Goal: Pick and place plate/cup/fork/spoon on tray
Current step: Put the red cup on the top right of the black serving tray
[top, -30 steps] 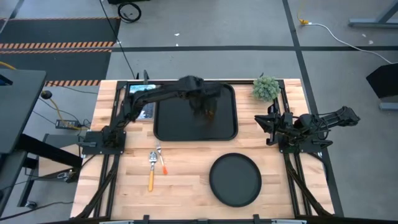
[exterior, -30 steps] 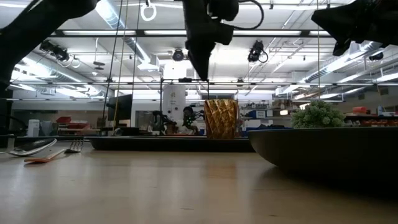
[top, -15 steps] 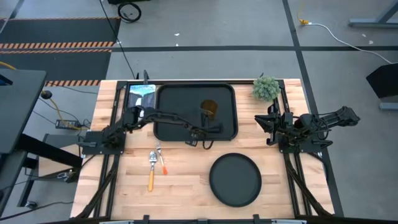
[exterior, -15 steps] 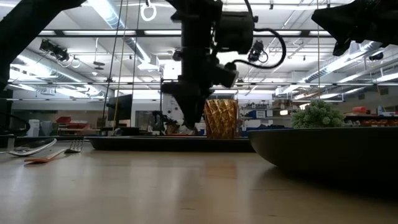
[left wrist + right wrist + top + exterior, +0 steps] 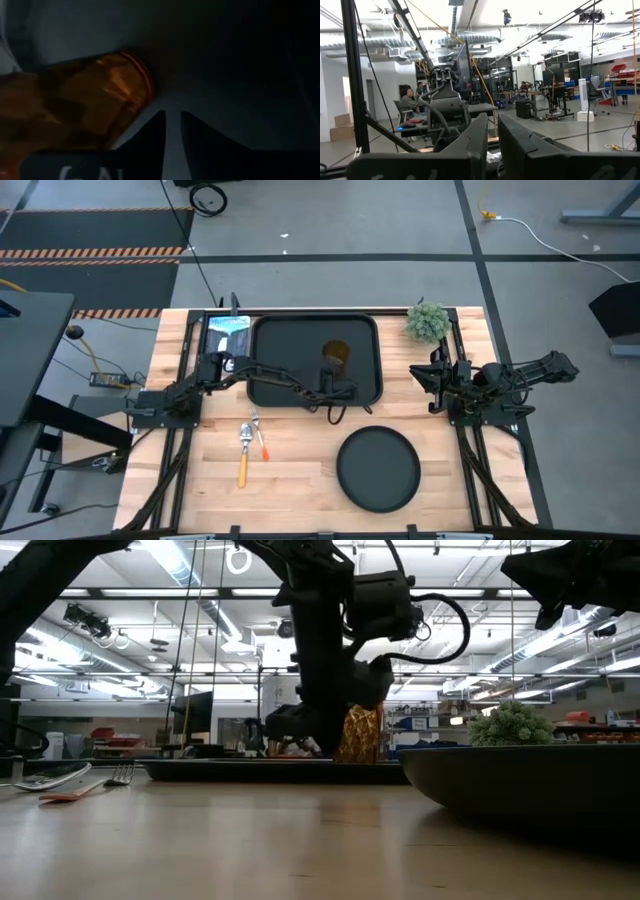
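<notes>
The cup stands on the tray, just behind the left hand, whose fingers sit nearly together, holding nothing; next, stay low and push the cup farther back on the tray; the right hand waits aside, fingers nearly closed.

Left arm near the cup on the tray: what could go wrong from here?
The left gripper sits low at the tray's near edge, close beside the cup; a sideways swing could knock the cup over. Heading for the cup to push it back, its jaws look nearly shut, so they need no opening first.
</notes>
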Controlling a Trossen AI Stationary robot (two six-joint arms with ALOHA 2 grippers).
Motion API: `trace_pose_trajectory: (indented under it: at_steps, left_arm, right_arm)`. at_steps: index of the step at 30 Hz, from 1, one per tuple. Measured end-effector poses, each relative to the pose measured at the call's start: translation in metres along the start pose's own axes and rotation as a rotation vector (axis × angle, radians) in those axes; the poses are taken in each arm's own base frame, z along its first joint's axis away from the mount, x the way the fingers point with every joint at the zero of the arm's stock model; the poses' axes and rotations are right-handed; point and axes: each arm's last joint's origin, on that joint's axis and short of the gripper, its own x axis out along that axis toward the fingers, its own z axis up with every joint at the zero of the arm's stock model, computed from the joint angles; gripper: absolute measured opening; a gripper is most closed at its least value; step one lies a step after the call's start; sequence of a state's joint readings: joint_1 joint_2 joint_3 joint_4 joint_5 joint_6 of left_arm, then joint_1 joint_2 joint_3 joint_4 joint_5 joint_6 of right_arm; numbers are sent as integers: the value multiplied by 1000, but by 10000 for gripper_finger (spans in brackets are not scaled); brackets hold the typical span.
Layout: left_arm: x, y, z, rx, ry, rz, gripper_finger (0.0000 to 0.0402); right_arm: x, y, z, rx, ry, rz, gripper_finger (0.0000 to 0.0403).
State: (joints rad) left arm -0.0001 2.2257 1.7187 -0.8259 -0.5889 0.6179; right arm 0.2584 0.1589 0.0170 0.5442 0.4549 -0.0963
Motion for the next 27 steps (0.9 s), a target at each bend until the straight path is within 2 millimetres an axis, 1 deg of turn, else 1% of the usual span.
trace_pose_trajectory:
  at_steps: [3,10,16,20,27]
  left_arm:
    - [4,6,-1,-25,-10,18,56]
    - [17,22,-13,-81,-10,-14,43]
    - [24,35,-16,-121,-57,9,35]
    - [28,43,-16,-160,-110,18,34]
    - [36,56,-22,-207,-131,35,34]
  right_arm:
    - [0,0,0,-1,0,0,50]
    - [0,0,0,-3,0,0,50]
    - [0,0,0,-3,-1,0,50]
    - [0,0,0,-3,-1,0,50]
    - [0,0,0,-3,-1,0,50]
